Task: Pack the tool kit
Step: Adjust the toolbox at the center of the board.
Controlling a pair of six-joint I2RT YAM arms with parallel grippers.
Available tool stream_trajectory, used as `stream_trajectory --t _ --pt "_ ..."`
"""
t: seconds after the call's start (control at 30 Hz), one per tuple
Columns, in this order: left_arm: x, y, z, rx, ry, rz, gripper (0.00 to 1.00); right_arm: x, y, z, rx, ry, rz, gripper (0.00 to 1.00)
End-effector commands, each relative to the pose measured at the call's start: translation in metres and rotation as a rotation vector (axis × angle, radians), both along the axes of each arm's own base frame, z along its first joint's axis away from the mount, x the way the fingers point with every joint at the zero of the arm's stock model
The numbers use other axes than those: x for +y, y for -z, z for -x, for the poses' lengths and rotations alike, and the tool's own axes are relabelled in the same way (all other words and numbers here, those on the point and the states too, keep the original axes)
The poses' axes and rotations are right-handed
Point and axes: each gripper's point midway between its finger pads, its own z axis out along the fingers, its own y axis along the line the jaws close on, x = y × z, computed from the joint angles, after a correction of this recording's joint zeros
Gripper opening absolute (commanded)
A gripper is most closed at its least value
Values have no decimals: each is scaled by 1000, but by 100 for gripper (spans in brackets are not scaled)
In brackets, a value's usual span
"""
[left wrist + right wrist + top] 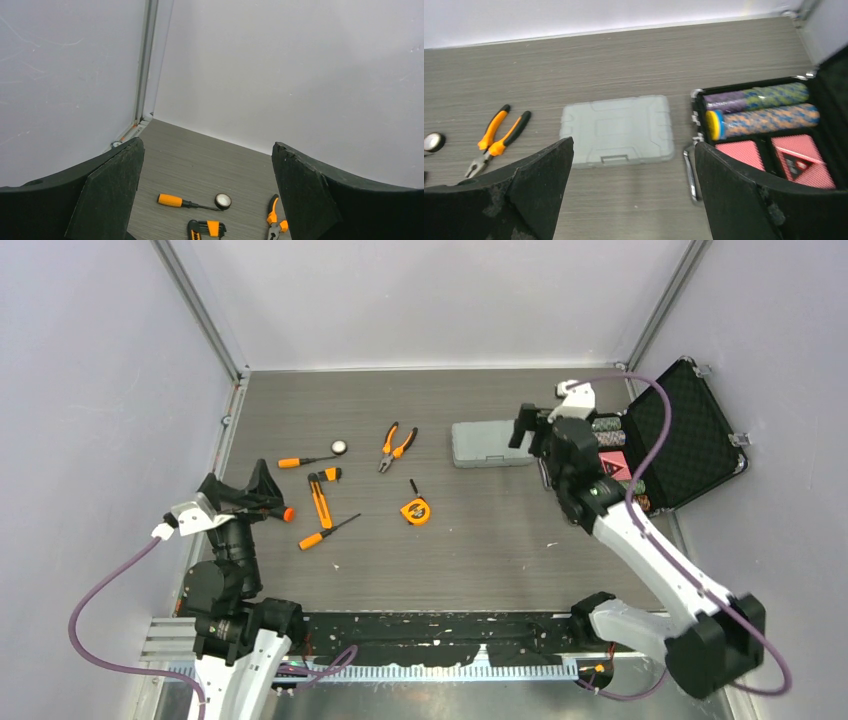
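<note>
The tool kit's grey case (pixel 488 443) (pixel 616 127) lies closed and flat on the table, right of centre. Its tools lie loose to the left: orange-and-black pliers (pixel 397 447) (pixel 499 136) (pixel 274 220), a screwdriver (pixel 303 461) (pixel 175 201) beside a black tape roll (pixel 340 448) (pixel 223 201), a hex-key set (pixel 320 495) (pixel 206 229), a second screwdriver (pixel 328 531), and an orange tape measure (pixel 416 511). My left gripper (pixel 266 494) (pixel 207 145) hovers open at the left of the tools. My right gripper (pixel 532 448) (pixel 634 145) hangs open well above the case, holding nothing.
A larger black foam-lined case (pixel 680 435) (pixel 764 132) stands open at the right, a short way from the grey case, with rolls of chips and red card packs inside. A small black bit (pixel 413 486) lies by the tape measure. Walls enclose the table on three sides.
</note>
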Motion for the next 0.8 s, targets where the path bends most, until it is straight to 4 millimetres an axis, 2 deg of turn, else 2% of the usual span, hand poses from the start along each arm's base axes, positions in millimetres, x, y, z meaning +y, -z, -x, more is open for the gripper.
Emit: stream_trajectory --t 0.0,0.03,0.07,0.1,0.13,0.17,0.2,0.23,0.27,0.3,0.33,0.37,0.4,0.43,0.47,0.5,0.53,0.57,0.6,0.63,0.67,0.7,0.73,0.77 --pt "-4 -8 -1 -33 20 3 99 40 -33 -51 -47 -162 -143 95" --pt "-4 -9 -1 -34 23 2 99 38 -17 -67 -2 -161 -156 95" --pt "-5 -9 -1 -34 24 1 99 39 -26 -78 -8 -197 -175 95" --pt "-4 -9 -1 -32 22 -2 99 41 -8 -92 41 -207 -174 95" --pt "-4 -8 -1 -28 18 -6 99 43 -18 -101 34 -248 -186 95" --pt "-3 -8 -2 -26 14 -9 99 50 0 -112 84 -294 -191 95" --pt "-3 -8 -2 -23 11 -12 99 45 -9 -123 74 -301 -202 95" --pt "-3 -8 -2 -21 8 -16 99 54 9 -132 124 -357 -226 95" --pt "-3 -7 -3 -17 7 -18 99 51 0 -142 105 -377 -241 95" --pt "-3 -7 -3 -17 8 -22 99 60 6 -153 128 -430 -267 95" --pt "-3 -7 -3 -16 9 -25 99 58 9 -159 139 -446 -277 95" --pt "-3 -8 -3 -16 9 -28 99 65 18 -171 162 -491 -288 95" --pt "-3 -8 -3 -16 8 -31 99 67 44 -178 230 -500 -293 95" --pt "-3 -8 -2 -16 7 -33 99 72 41 -183 245 -539 -299 95" --pt "-3 -9 -2 -17 7 -36 99 75 64 -189 293 -558 -293 95" --pt "-2 -9 -2 -18 5 -36 99 78 62 -193 308 -576 -291 95" --pt "-2 -9 -1 -19 4 -38 99 78 81 -199 344 -575 -287 95" --pt "-2 -9 -1 -21 3 -38 99 78 82 -204 349 -572 -282 95" --pt "-2 -9 -1 -21 1 -39 99 77 101 -209 383 -564 -279 95" --pt "-2 -9 -2 -19 1 -40 99 76 102 -213 390 -563 -275 95" --pt "-2 -9 -2 -19 1 -41 99 76 121 -217 426 -561 -270 95" --pt "-2 -8 -2 -16 2 -43 99 76 122 -220 437 -560 -268 95" --pt "-3 -8 -3 -14 4 -44 99 77 138 -221 472 -560 -271 95" --pt "-3 -8 -3 -13 4 -45 99 77 142 -221 495 -561 -274 95"
